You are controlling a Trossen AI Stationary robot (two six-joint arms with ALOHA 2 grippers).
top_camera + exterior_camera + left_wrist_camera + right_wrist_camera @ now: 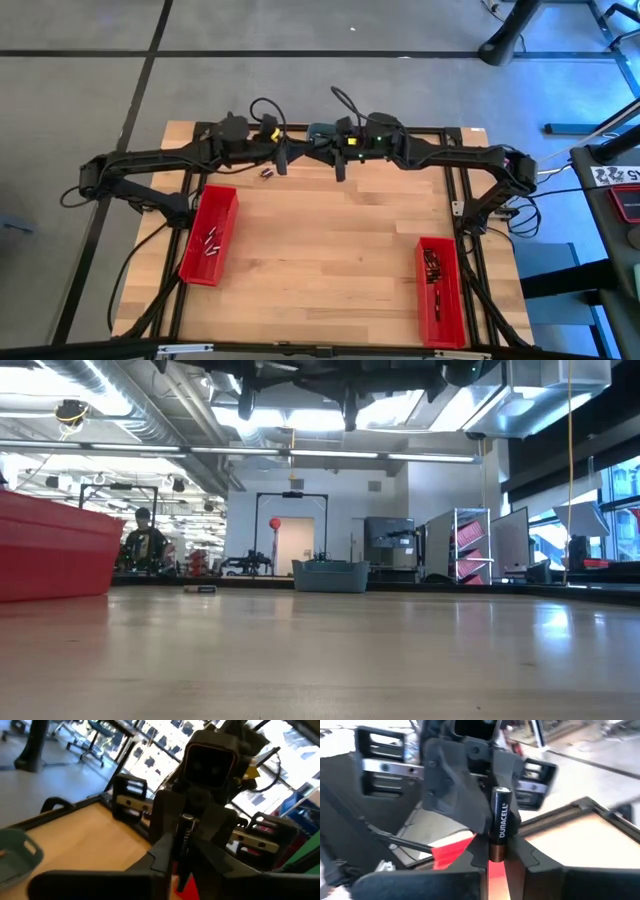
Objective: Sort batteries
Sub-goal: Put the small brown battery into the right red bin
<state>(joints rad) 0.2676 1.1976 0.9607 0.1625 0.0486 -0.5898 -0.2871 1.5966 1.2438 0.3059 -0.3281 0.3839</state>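
Note:
Both grippers hang above the table's far middle, facing each other. My left gripper point(184, 851) is shut on a dark battery point(185, 832) with a silvery end. My right gripper point(499, 854) is shut on the same black and copper battery point(499, 822). In the high view the left gripper point(281, 160) and the right gripper point(340, 167) flank the grey-blue dish point(322, 131). Two loose batteries lie side by side on the wood near the left gripper. Several more lie in the left red bin point(209, 234) and the right red bin point(437, 288). My left gripper pinches the dark battery between its two fingers, low on the body point(183, 847). The silvery end point(187, 816) sticks up above the fingertips. The battery is lifted clear of the table. My right gripper pinches the same battery by the copper end point(496, 851) between the two fingers. The black part with the silvery cap point(501, 791) stands up above the fingertips, across the fingers. It is lifted clear of the table.
The grey-blue dish point(330, 575) sits at the far edge, and the loose batteries lie left of it. A dark metal frame point(462, 200) runs along the table's sides. A person point(145, 545) stands in the room far behind. Bare wood lies between the two bins.

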